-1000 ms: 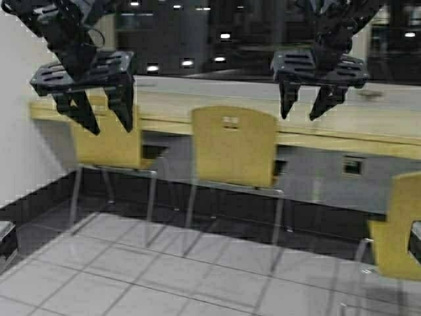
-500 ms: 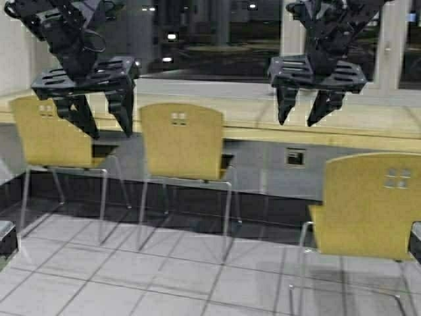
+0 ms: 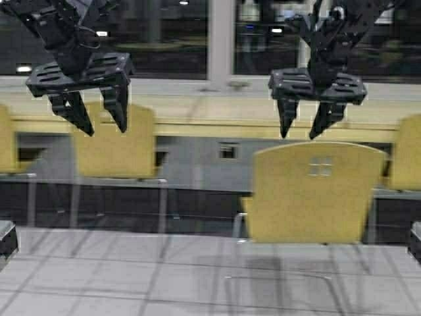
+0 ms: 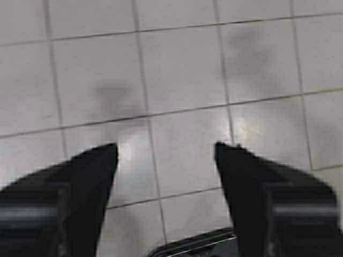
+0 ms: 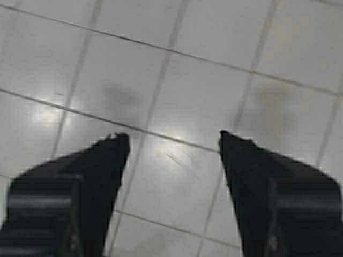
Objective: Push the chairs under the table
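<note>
Before the table (image 3: 197,112), one chair (image 3: 314,192) stands pulled out, unpushed; another (image 3: 115,146) left of it looks tucked in. Left gripper (image 3: 96,114) and right gripper (image 3: 309,120) hang spread, empty.

tan plywood chairs (image 3: 312,191) on chrome legs, pale-wood table (image 3: 197,118), glossy tiled floor (image 4: 182,69).
</note>
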Available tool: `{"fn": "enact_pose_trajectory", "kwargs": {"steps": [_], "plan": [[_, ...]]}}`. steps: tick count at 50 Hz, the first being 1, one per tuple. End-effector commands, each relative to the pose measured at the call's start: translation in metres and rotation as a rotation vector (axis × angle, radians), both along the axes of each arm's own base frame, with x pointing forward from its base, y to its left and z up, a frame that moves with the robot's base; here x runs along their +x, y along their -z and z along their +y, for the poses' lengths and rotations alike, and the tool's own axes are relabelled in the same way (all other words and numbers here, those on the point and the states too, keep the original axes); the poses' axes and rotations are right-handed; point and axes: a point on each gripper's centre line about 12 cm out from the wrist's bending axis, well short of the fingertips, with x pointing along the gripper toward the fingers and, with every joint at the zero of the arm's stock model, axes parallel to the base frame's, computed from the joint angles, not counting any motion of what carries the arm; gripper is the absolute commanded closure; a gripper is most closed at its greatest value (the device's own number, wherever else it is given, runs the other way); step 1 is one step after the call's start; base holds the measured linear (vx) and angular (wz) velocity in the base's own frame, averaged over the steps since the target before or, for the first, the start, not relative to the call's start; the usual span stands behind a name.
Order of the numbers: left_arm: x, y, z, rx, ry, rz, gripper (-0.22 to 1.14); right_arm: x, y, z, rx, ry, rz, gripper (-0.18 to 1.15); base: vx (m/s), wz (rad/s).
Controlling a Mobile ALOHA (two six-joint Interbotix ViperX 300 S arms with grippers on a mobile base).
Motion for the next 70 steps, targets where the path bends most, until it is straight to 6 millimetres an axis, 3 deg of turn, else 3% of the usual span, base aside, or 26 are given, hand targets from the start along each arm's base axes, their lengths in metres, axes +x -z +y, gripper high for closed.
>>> {"fn": "enact_pose_trajectory", "kwargs": {"steps": [1,16,39,47,59,65,70], "plan": [[0.005,-0.009,-0.001,-0.016,-0.010,-0.029,0.01,0.006,-0.011,0.003,0.012,0.000,-0.030,0.09,0.02,-0.45],[0.004,-0.001,-0.001,-0.013,-0.022,0.002,0.01,0.008,-0.013,0.004,0.022,0.007,-0.038,0.09,0.05,-0.44],[0.008,0.005,0.014,-0.071,-0.176,0.036,0.01,0.007,-0.004,0.004,0.041,0.035,-0.017,0.09,0.07,-0.23],[0.024,0.011,0.014,-0.195,-0.361,-0.005,0.01,0.013,0.008,0.008,0.147,0.165,-0.005,0.09,0.15,-0.03],[0.044,0.037,0.010,-0.381,-0.698,0.064,0.01,0.030,0.017,0.009,0.343,0.438,0.015,0.09,0.23,0.06],[0.053,0.044,-0.009,-0.472,-0.806,0.125,0.01,0.037,0.015,0.008,0.436,0.567,0.037,0.09,0.29,0.08],[0.059,0.037,-0.024,-0.532,-0.828,0.131,0.01,0.041,0.009,0.009,0.493,0.629,0.040,0.09,0.29,0.09]]}}
